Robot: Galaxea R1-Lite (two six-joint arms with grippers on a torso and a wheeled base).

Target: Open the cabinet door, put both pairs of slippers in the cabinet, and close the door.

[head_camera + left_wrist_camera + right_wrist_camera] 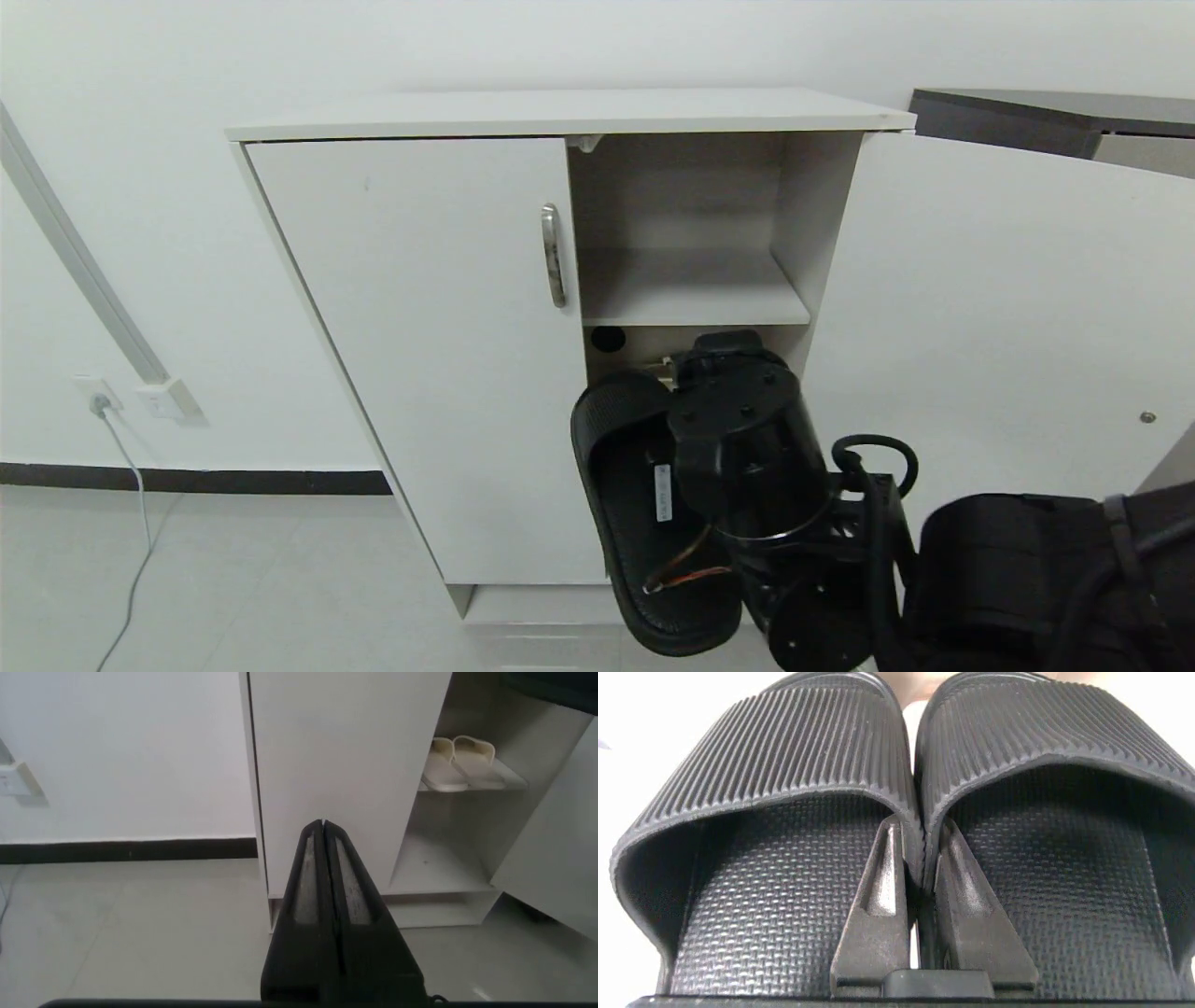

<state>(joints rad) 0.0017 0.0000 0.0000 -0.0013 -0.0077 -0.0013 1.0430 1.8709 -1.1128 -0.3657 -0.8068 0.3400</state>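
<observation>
Pincer, R (920, 826): closed on black slippers (785, 784), fingers pinching the two touching inner side walls together, one finger inside each shoe.
Pincer, L (324, 826): closed, nothing btwn fingers; held low, in front of the closed left door (420, 355), apart from it.

Item 1, black slippers, pair. Side by side, footbeds up, ribbed straps at far end. Held in the air just in front of cabinet (569, 110), at the open right compartment, below the upper shelf (691, 289). Long axis runs near-to-far, toes twd cabinet interior, heels twd robot, heel end dropped lower.
- R wrist view: both shoes, the grip, textured footbeds.
- Head view: the left shoe (625, 485); its partner sits behind the R wrist.

Item 2, beige slippers (460, 758), pair. Side by side, touching, on a lower shelf (509, 782) inside the right compartment, one level above the cabinet's bottom board. Long axis runs front-to-back; which end faces out: can't tell.
- L wrist view gives this pair; in head view the R arm stands in front of that level.

Item 3, cabinet, white. Left door closed, metal handle (554, 255) upright at its right edge. Right door (990, 308) swung wide open to the right.

Misc: wall socket (93, 397) w/ cable down to floor (233, 579), far left.
</observation>
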